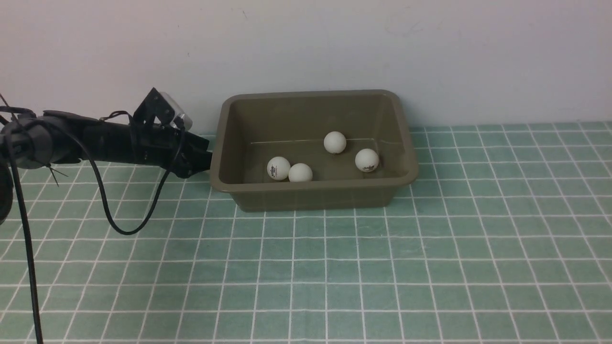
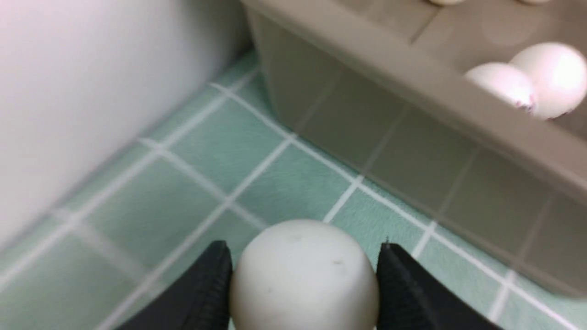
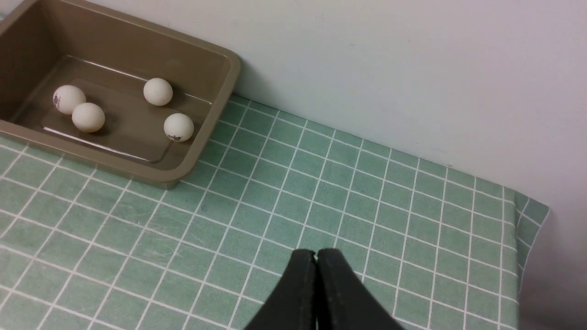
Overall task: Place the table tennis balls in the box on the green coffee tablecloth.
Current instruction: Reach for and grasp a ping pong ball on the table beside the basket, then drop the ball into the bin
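The olive-brown box (image 1: 313, 185) stands on the green coffee tablecloth (image 1: 334, 267) by the wall, with several white table tennis balls (image 1: 334, 142) lying in it. My left gripper (image 1: 203, 155) is low beside the box's left wall (image 2: 412, 151). In the left wrist view, both black fingers (image 2: 206, 284) of the left gripper (image 2: 303, 246) press on one more table tennis ball (image 2: 302, 279) just above the cloth. My right gripper (image 3: 315, 253) is shut with nothing in it, hovering over bare cloth well to the right of the box (image 3: 183, 169). It does not show in the front view.
A pale wall (image 1: 306, 43) rises right behind the box and close to my left gripper. A black cable (image 1: 110, 215) hangs from the left arm down to the cloth. The cloth's right edge (image 3: 527, 215) drops off at the table's corner.
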You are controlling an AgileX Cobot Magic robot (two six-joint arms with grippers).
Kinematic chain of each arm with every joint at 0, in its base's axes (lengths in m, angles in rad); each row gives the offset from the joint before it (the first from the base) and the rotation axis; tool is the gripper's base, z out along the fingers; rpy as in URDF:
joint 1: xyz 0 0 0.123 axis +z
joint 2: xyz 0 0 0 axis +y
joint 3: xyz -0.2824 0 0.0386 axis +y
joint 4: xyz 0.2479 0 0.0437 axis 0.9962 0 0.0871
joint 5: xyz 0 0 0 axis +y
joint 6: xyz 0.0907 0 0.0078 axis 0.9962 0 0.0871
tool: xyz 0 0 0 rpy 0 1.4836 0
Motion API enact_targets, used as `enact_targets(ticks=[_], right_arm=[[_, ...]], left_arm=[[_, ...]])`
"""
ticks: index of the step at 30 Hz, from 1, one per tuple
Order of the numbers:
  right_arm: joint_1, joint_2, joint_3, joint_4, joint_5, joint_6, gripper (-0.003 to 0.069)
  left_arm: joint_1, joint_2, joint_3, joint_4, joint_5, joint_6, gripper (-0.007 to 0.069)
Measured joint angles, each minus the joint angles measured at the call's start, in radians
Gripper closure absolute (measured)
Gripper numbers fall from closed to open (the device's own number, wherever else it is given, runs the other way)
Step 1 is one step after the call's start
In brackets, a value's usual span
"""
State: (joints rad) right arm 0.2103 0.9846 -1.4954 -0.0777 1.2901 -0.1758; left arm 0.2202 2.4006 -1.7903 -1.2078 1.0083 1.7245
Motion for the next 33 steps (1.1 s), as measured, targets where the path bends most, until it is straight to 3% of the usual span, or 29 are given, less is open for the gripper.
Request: enact_targets(ticks=[9,13,18,25,33], right_arm=[[0.0,0.0,0.0,0.0,0.0,0.0,0.0676],[0.0,0.0,0.0,0.0,0.0,0.0,0.0676],[0.0,0.0,0.0,0.0,0.0,0.0,0.0676],[0.0,0.0,0.0,0.006,0.0,0.0,0.0676],[0.0,0.0,0.0,0.022,0.0,0.0,0.0676]], left_arm=[[0.068,-0.186,0.0,0.195,0.143,-0.205,0.027],[0.028,-0.263,0.0,0.162,0.177,-0.26,0.027],[-0.082,-0.278,0.0,0.124,0.181,-0.228,0.027],[-0.311,-0.215,0.0,0.134,-0.094,-0.14,0.027],[-0.4,-0.141,0.0,0.123,-0.288,-0.045,0.027]])
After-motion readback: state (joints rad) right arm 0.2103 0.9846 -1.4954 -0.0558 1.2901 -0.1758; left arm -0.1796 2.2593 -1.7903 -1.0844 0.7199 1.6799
